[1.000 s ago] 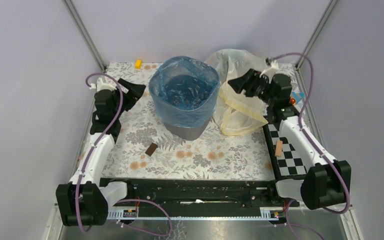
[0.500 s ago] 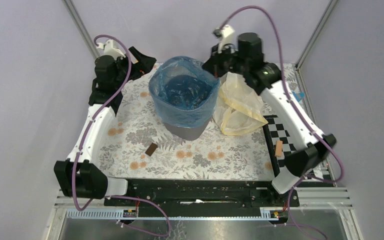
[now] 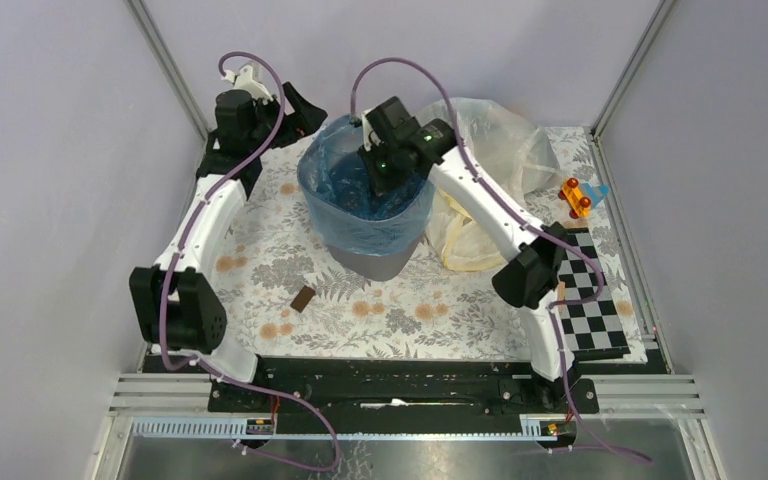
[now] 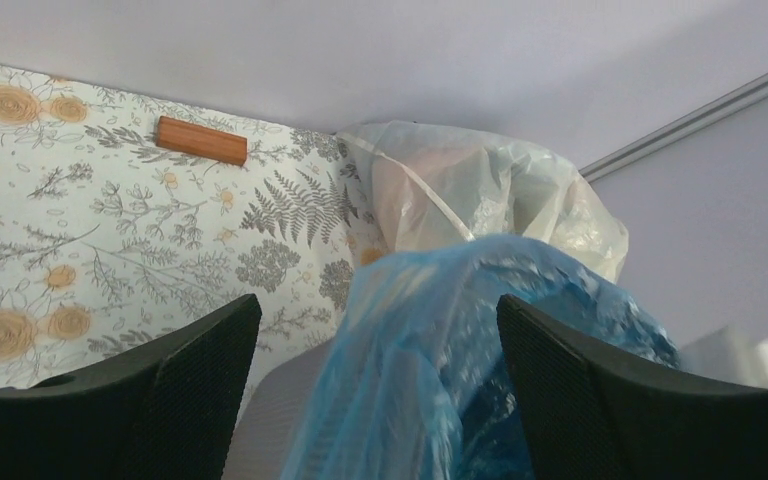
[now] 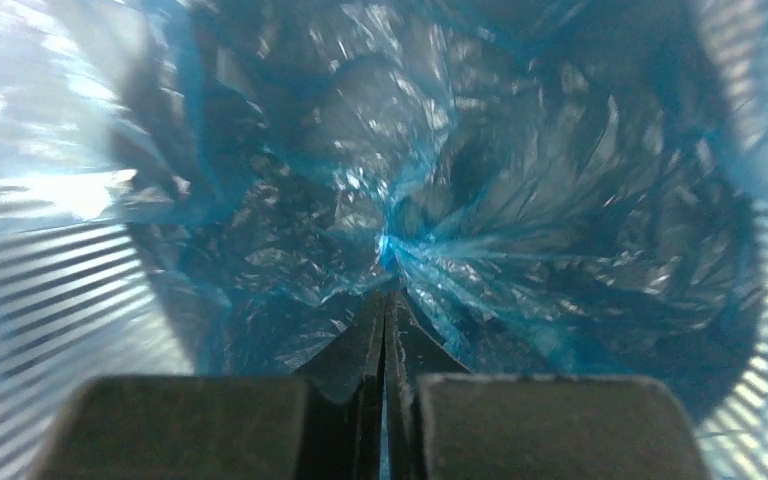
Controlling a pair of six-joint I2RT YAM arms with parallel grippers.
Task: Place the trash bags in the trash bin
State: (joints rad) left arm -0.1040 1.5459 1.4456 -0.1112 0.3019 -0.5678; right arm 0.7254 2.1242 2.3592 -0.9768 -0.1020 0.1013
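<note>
The trash bin, dark grey mesh, stands mid-table, lined with a blue trash bag folded over its rim. My right gripper reaches down inside it. In the right wrist view, the right gripper is shut, tips pressed together just short of the blue bag's gathered bottom. My left gripper hangs open at the bin's far-left rim; in the left wrist view, the left gripper has the blue bag lying between its wide fingers, untouched. A cream bag and a clear bag lie right of the bin.
A small brown block lies on the floral cloth in front of the bin. A checkerboard sits at the right edge, with an orange and blue toy beyond it. A wooden block lies near the back wall.
My right arm swung left from the cream bag and down into the bin, its gripper shutting on the way. My left arm rose and moved toward the bin's far-left rim.
</note>
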